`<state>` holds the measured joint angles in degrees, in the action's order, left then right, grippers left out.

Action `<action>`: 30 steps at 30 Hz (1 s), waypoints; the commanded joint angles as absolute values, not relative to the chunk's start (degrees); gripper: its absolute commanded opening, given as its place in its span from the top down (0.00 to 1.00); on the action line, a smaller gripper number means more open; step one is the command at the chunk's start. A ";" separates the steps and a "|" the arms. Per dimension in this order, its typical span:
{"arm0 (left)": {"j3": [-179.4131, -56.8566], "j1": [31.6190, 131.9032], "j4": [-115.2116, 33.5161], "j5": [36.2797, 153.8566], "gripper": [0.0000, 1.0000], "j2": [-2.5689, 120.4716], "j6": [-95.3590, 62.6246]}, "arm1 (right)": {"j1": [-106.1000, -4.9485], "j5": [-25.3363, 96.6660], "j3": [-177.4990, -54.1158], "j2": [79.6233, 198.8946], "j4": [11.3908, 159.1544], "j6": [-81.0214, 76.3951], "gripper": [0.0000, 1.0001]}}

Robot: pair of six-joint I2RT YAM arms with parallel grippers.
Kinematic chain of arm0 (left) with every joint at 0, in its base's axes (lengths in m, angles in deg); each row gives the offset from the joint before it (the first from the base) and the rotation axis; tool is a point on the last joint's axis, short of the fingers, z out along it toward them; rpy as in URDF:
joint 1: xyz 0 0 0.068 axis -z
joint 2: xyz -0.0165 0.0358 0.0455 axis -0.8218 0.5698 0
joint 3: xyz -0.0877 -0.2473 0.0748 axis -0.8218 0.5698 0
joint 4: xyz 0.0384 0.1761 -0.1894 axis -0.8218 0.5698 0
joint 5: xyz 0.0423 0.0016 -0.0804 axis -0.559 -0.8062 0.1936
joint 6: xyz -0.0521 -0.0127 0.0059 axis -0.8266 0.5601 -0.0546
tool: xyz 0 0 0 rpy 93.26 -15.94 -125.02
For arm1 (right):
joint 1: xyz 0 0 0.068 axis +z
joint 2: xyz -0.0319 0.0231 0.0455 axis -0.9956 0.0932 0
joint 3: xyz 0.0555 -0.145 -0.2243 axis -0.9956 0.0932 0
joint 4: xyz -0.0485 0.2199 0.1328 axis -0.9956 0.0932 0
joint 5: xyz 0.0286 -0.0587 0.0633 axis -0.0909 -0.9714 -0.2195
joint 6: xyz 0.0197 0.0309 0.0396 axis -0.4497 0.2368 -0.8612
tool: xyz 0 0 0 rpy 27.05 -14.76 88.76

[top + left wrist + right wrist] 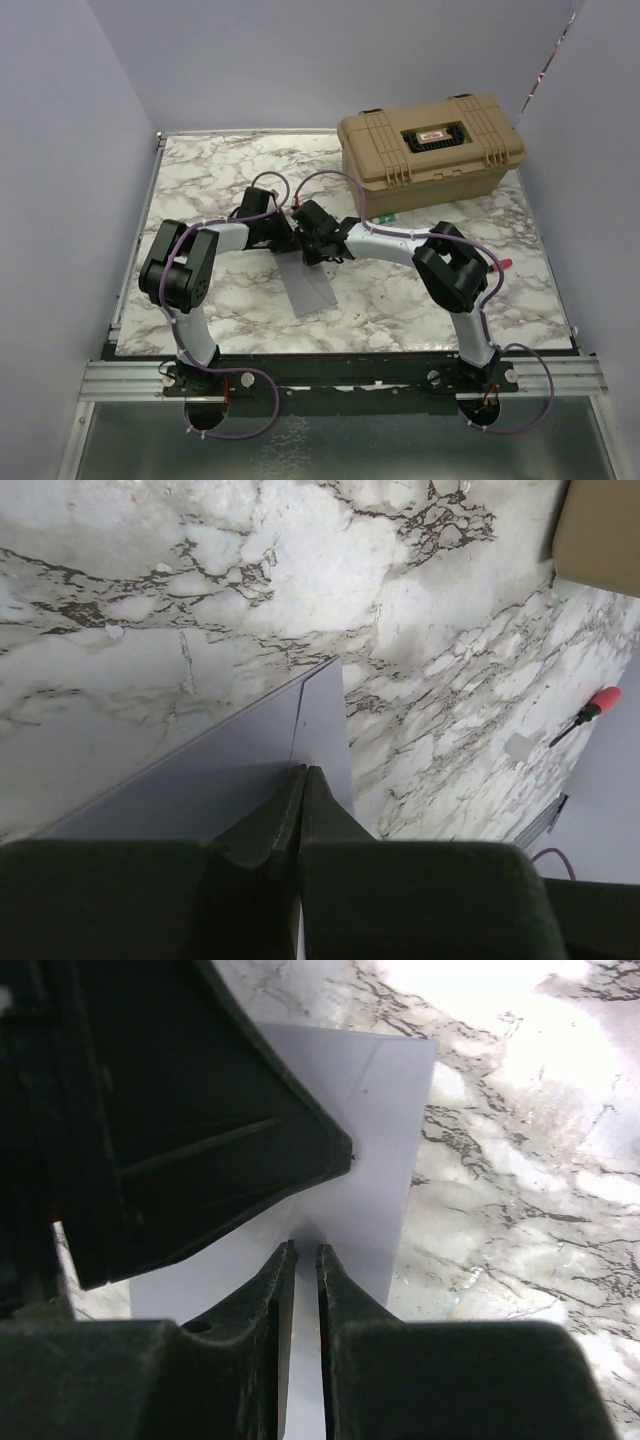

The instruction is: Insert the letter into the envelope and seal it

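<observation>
Toolbox (pixel 432 150) far right, left pincer (pixel 303 772) over envelope (pixel 230 770)

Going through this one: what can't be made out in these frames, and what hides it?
1. The letter: in no view; whether it is inside the envelope cannot be told.
2. Envelope flap: the left pincer and right pincer cover its far end in the top view; the left one also blocks it in the right wrist view.
3. Right pincer's grip: jaws nearly together in its wrist view; whether they pinch paper is unclear.
</observation>
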<state>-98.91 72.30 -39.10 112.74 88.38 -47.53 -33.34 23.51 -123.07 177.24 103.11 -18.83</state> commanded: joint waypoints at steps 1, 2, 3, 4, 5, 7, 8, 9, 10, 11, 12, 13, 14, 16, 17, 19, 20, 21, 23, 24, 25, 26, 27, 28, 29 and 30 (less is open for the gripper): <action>-96.35 71.88 -32.75 110.38 1.00 92.44 -47.10 | -31.19 24.78 -118.46 178.33 107.05 -17.40 0.85; -96.26 71.87 -32.83 110.22 1.00 92.44 -47.14 | -31.01 25.21 -117.71 178.08 106.44 -17.19 0.85; -96.18 71.87 -32.83 109.93 1.00 92.52 -47.15 | -30.82 25.57 -117.09 177.87 106.13 -16.94 0.85; -96.08 71.80 -32.82 109.74 1.00 92.59 -47.15 | -30.59 25.81 -116.63 177.61 105.86 -16.77 0.84; -95.99 71.81 -32.85 109.59 1.00 92.66 -47.15 | -30.43 26.01 -116.25 177.60 105.64 -16.66 0.83; -95.89 71.79 -32.86 109.41 1.00 92.89 -47.15 | -30.27 26.31 -115.91 177.60 105.53 -16.53 0.81; -95.81 71.75 -32.91 109.23 1.00 93.00 -47.15 | -30.19 26.47 -115.73 177.62 105.44 -16.47 0.80; -95.76 71.70 -32.91 109.14 1.00 93.05 -47.15 | -30.16 26.59 -115.56 177.63 105.28 -16.42 0.78; -95.72 71.70 -32.99 109.09 1.00 93.10 -47.15 | -30.07 26.68 -115.38 177.67 105.13 -16.54 0.75; -95.64 71.70 -33.01 109.05 1.00 93.14 -47.15 | -30.07 26.77 -115.20 177.63 105.03 -16.67 0.71; -95.58 71.62 -33.02 109.04 1.00 93.21 -47.15 | -30.07 27.04 -115.05 177.74 104.84 -16.70 0.69; -95.54 71.61 -32.97 109.02 1.00 93.23 -47.15 | -30.07 27.20 -114.98 177.79 104.73 -16.67 0.68; -95.54 71.53 -33.01 108.96 1.00 93.30 -47.08 | -30.03 27.23 -114.97 177.91 104.72 -16.60 0.68; -95.45 71.40 -32.97 108.87 1.00 93.36 -46.99 | -29.90 27.23 -114.97 178.27 104.89 -16.40 0.67; -95.45 71.29 -33.01 108.89 1.00 93.45 -46.98 | -29.85 27.16 -114.85 178.42 105.03 -16.25 0.67; -95.53 71.11 -33.02 108.94 1.00 93.57 -46.82 | -29.53 26.62 -114.57 178.72 105.36 -15.74 0.67; -95.54 70.99 -33.01 108.91 1.00 93.59 -46.76 | -29.37 26.35 -114.39 178.87 105.63 -15.42 0.67; -95.54 70.87 -32.97 108.95 1.00 93.65 -46.72 | -29.05 26.01 -114.17 178.93 105.86 -14.89 0.68; -95.62 70.62 -32.98 108.87 1.00 93.74 -46.63 | -28.09 24.97 -113.80 179.09 106.30 -13.46 0.68; -95.62 70.52 -32.99 108.75 1.00 93.82 -46.56 | -27.45 24.52 -113.67 179.17 106.56 -12.72 0.68; -95.67 70.44 -32.97 108.65 1.00 93.89 -46.54 | -26.87 24.24 -113.57 179.27 106.83 -11.90 0.68; -95.71 70.39 -32.88 108.48 1.00 93.93 -46.46 | -26.25 23.88 -113.52 179.41 107.08 -11.27 0.68; -95.71 70.30 -32.86 108.30 1.00 94.01 -46.41 | -25.77 23.43 -113.48 179.57 107.42 -10.90 0.68; -95.71 70.23 -32.71 108.15 1.00 94.09 -46.29 | -25.40 22.95 -113.43 179.74 107.78 -10.87 0.68; -95.79 70.13 -32.56 108.02 1.00 94.11 -46.21 | -25.13 22.73 -113.28 179.88 108.01 -10.80 0.69; -95.80 70.12 -32.45 107.95 1.00 94.11 -46.14 | -24.93 22.57 -113.01 179.95 108.16 -10.79 0.69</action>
